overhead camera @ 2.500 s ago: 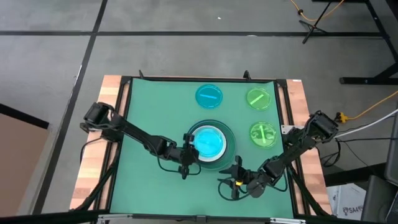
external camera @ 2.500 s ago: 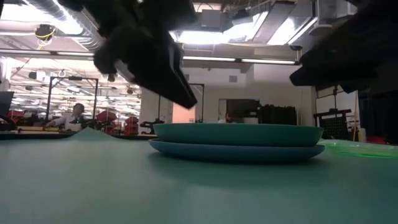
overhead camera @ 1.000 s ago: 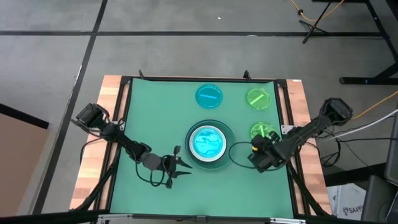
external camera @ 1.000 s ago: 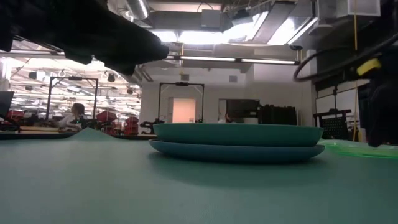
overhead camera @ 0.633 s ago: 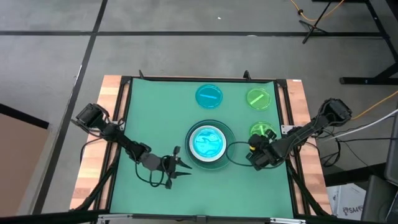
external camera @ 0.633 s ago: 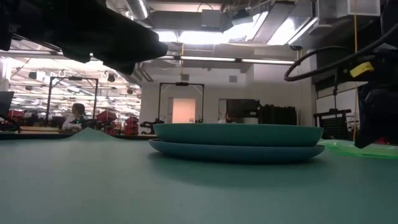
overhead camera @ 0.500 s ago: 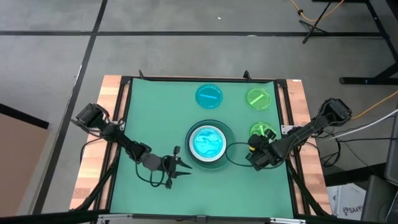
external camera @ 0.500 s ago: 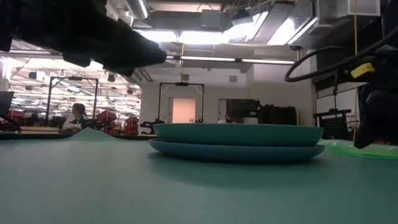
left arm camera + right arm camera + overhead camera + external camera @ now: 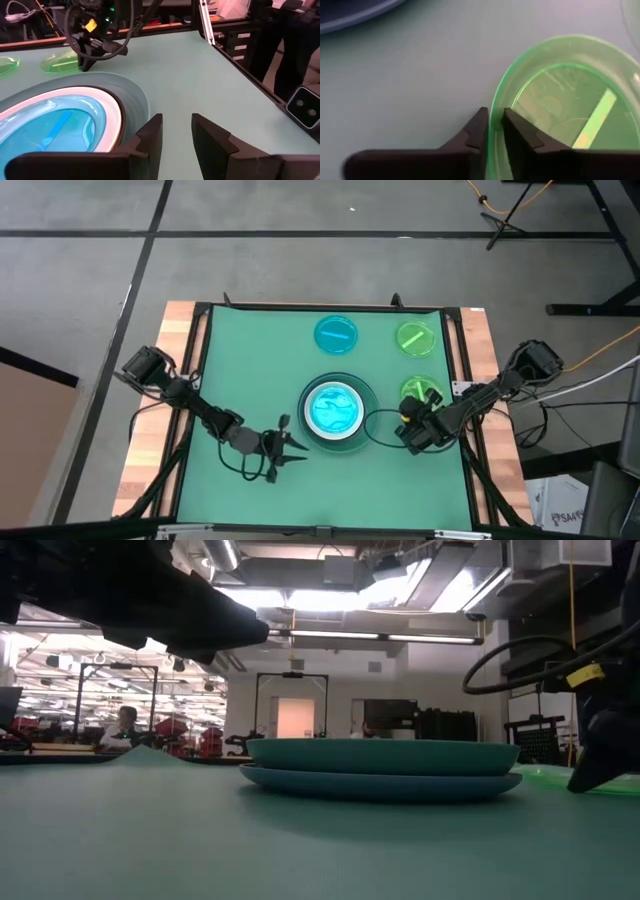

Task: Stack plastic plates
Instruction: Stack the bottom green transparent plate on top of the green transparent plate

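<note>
Right hand [image 9: 493, 125] sits at the near rim of a small green plate [image 9: 565, 105], one finger inside the rim and one outside, the gap between them very narrow. The fingers look pinched on the rim, or within a hair of it; I read it as gripping. From above, the right hand [image 9: 413, 418] is at about 6 o'clock of that plate [image 9: 424, 390], and the plate lies at about 3 o'clock of the central stack [image 9: 335, 412]. The coming move, in my judgement, turns on this: the plate has to be carried toward 9 o'clock, from the bench's right side onto the stack, and the right arm is plainly the nearer one.

Left hand [image 9: 283, 446] waits low over the bench [image 9: 250, 370] at about 7 o'clock of the stack; the left wrist view shows its fingers [image 9: 152, 135] apart and holding nothing.

Stack: a large teal plate underneath, then dark and white rims, with a translucent cyan plate on top. Low view shows two wide teal rims [image 9: 380, 768] nested, lying flat.

Held plate: translucent bright green, shallow, raised rim, with a pale bar across its middle. A second green plate [image 9: 415, 338] and a cyan plate [image 9: 336, 334] lie at the bench's far side, around 12 to 1 o'clock of the stack, well apart from either hand.
</note>
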Robot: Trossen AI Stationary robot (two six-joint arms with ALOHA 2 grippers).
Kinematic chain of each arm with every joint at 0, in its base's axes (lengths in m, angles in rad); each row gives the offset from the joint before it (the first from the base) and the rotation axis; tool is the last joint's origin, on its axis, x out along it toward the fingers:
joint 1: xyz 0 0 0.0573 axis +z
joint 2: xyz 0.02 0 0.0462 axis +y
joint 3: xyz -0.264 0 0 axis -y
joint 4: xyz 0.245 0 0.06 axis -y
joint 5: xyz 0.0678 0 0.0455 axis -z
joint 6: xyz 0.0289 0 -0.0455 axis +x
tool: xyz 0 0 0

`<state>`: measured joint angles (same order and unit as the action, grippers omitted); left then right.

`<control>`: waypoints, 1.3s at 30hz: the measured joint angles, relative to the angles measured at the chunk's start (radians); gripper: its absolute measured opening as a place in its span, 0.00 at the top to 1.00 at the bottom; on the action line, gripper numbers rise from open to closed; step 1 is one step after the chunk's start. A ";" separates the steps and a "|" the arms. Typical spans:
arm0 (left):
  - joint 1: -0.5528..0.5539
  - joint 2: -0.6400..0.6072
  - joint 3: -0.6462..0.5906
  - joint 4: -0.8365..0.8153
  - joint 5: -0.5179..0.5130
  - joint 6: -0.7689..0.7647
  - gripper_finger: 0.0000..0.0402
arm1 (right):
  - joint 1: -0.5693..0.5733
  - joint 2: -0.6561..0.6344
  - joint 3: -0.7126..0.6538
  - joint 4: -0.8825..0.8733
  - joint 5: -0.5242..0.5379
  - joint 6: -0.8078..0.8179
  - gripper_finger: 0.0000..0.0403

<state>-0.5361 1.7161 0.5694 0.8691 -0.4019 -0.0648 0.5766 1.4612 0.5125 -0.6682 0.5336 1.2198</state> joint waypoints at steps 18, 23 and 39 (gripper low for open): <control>0.001 0.000 0.000 -0.001 -0.005 -0.038 0.76 | -0.002 0.001 0.204 -0.255 -0.007 -0.150 1.00; 0.001 0.000 0.000 -0.001 -0.005 -0.039 0.76 | -0.001 0.000 0.288 -0.278 0.011 -0.206 1.00; 0.001 0.000 0.000 0.000 -0.006 -0.066 0.76 | -0.001 0.007 0.470 0.112 0.155 -0.716 1.00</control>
<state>-0.5350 1.7161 0.5697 0.8688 -0.4076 -0.1310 0.5755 1.4678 0.9829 -0.5567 0.6890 0.5036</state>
